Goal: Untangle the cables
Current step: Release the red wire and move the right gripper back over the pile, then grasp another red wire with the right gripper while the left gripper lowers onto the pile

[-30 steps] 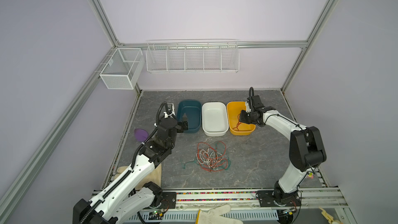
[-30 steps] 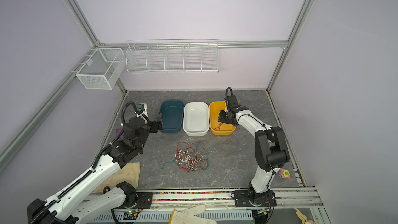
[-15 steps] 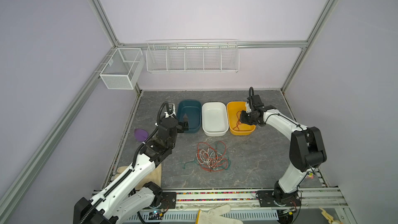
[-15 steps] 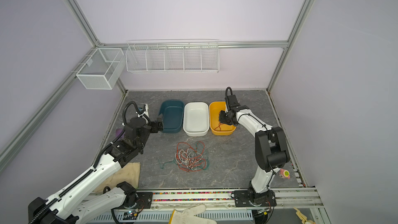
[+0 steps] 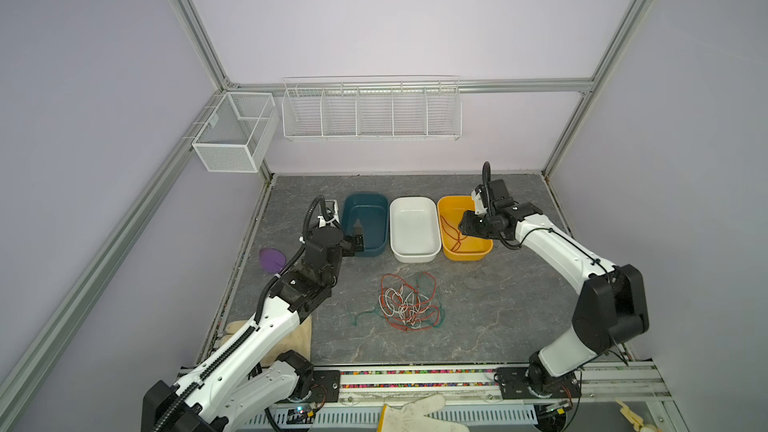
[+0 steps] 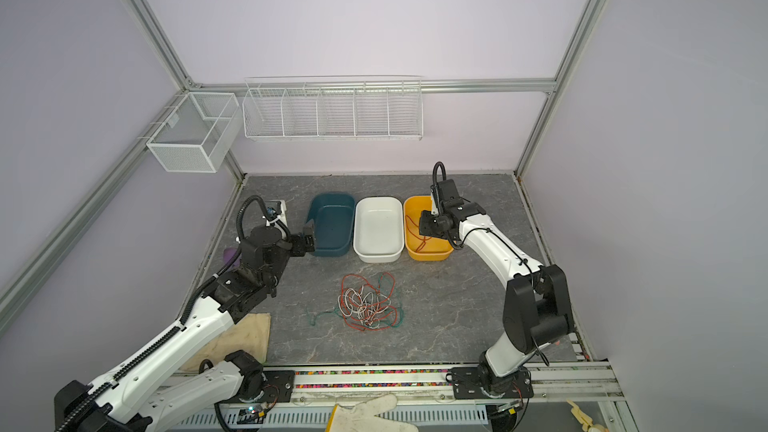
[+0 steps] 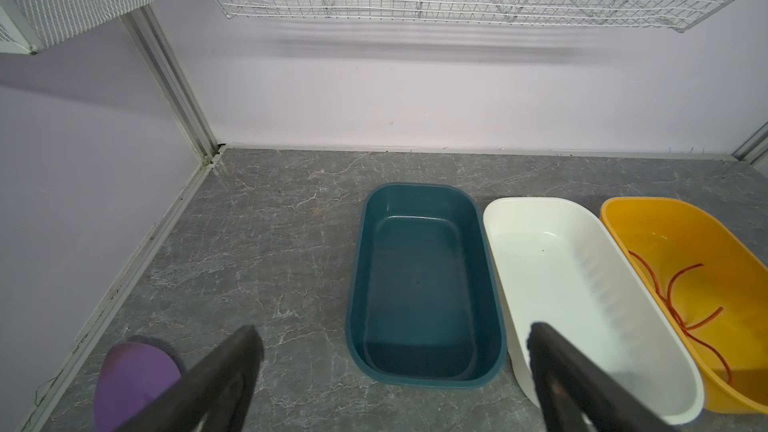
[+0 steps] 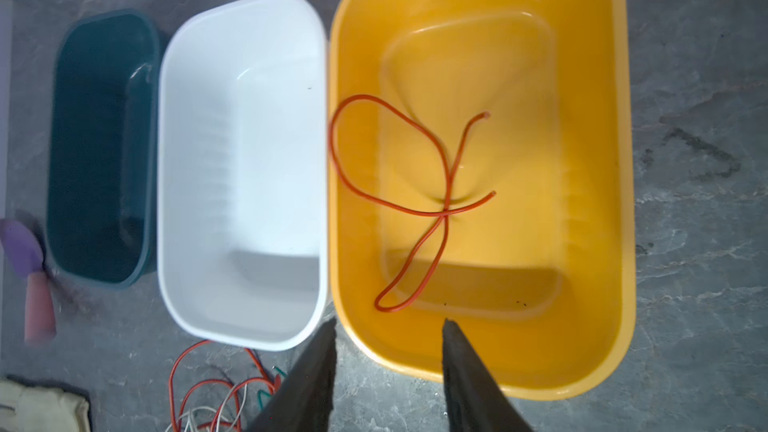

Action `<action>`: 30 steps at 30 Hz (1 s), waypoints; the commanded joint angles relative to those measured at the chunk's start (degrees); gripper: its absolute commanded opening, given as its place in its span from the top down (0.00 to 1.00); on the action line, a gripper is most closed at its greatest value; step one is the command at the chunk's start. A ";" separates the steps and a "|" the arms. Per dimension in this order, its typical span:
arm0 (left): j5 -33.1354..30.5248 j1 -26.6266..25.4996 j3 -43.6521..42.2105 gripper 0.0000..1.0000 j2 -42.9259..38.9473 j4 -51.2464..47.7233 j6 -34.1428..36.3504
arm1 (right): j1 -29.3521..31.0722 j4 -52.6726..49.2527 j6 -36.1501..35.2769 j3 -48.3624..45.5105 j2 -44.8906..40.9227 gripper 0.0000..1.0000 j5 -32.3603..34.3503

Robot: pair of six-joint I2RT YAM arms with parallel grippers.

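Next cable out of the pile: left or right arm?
Probably right. The left gripper is wide open and empty by the teal bin, and it is holding still. The right gripper hangs over the yellow bin, where one red cable lies.

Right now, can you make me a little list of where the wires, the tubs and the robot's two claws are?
yellow plastic tub: holds one looped red-orange wire
white plastic tub: no wire inside
dark teal plastic tub: no wire inside
tangle of red-orange, white and green wires: on the grey table, in front of the tubs
left gripper: open, empty, by the teal tub
right gripper: open, empty, over the yellow tub's near end
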 commanded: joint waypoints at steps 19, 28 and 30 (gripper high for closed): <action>1.85 -0.12 2.04 0.01 0.17 -3.35 0.68 | 19.89 13.82 21.61 -29.48 -23.61 0.44 -2.68; 2.48 -0.12 2.05 0.01 0.39 -3.51 0.62 | 20.57 19.43 29.87 -34.58 -22.98 0.43 -4.59; 2.54 -0.15 1.93 0.01 0.43 -3.53 0.68 | 20.77 20.70 30.46 -34.83 -22.10 0.43 -5.33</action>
